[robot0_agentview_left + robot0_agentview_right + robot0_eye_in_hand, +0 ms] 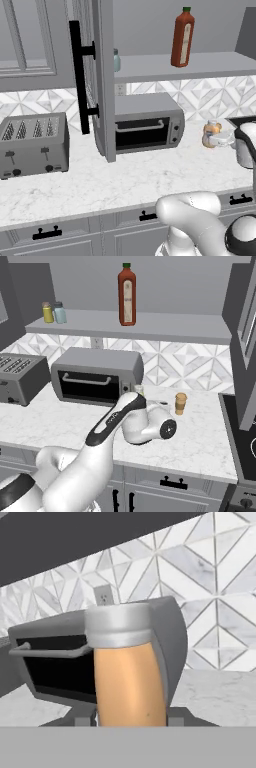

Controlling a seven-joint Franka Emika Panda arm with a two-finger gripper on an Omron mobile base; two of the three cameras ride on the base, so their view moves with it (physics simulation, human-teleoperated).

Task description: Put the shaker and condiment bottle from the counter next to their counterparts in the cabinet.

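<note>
Hand view puts the bottle point(129, 677) dead centre for you, upright, orange body under a white cap, right between the fingertips; the tips themselves show at the bottom, one on each side, but you cannot tell whether the gripper point(216, 139) has closed on it. In the left base view it sits at right of frame on the counter point(125, 185), against the hand. Your destination, the cabinet point(165, 326) shelf beside the red bottle point(127, 295), lies up and left in the right base view.
</note>
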